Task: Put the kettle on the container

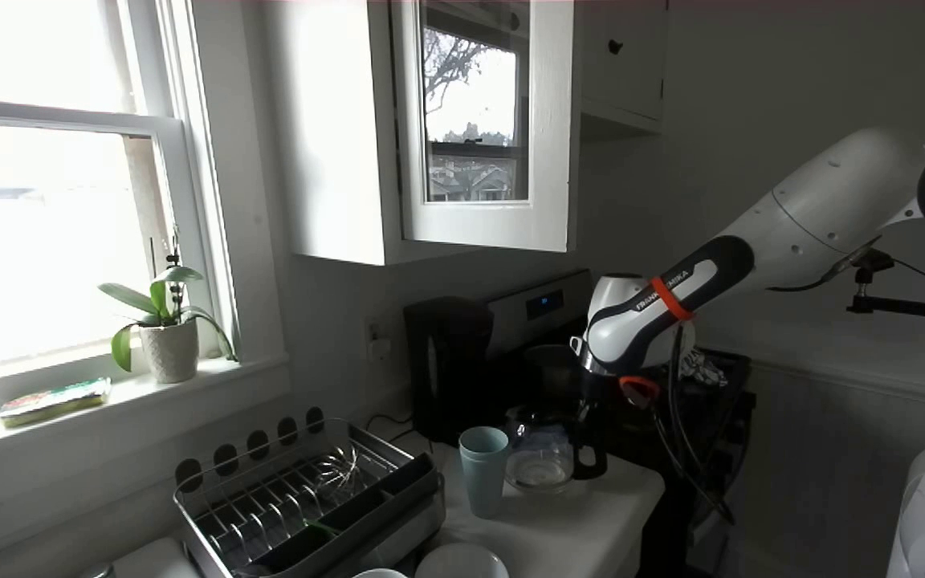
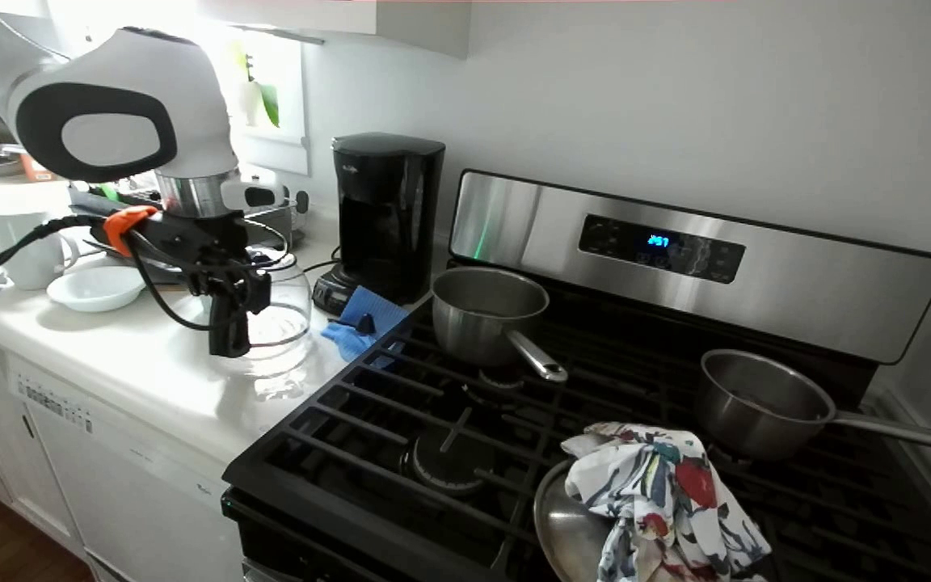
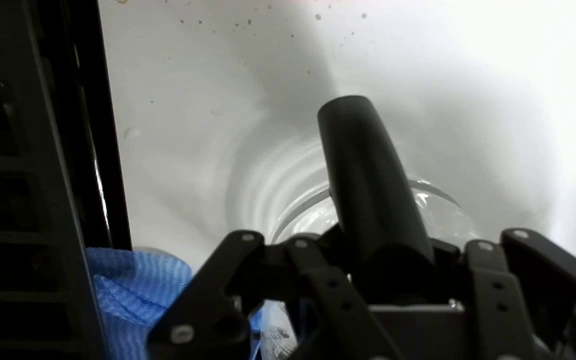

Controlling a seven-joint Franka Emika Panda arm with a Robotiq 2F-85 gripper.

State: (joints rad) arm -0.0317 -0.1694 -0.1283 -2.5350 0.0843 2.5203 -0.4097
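Note:
The kettle is a clear glass pot with a black handle. It stands on or just above the white counter in both exterior views (image 1: 539,464) (image 2: 288,311); I cannot tell if its base touches. Its handle (image 3: 368,175) points up the wrist view. My gripper (image 3: 388,246) has a finger against each side of this handle and looks shut on it; it also shows from outside, pointing down (image 1: 589,413) (image 2: 238,293). Which thing is the container is unclear; a black coffee maker (image 1: 446,365) (image 2: 389,218) with an open bay stands behind the kettle.
A pale blue-green cup (image 1: 484,474) stands close beside the kettle. A dish rack (image 1: 366,530) is near it. A blue cloth (image 2: 364,323) lies between kettle and stove (image 2: 336,485). The stove bears pots (image 2: 482,315) (image 2: 756,412) and a patterned towel (image 2: 667,493). A cabinet door (image 1: 547,120) hangs open above.

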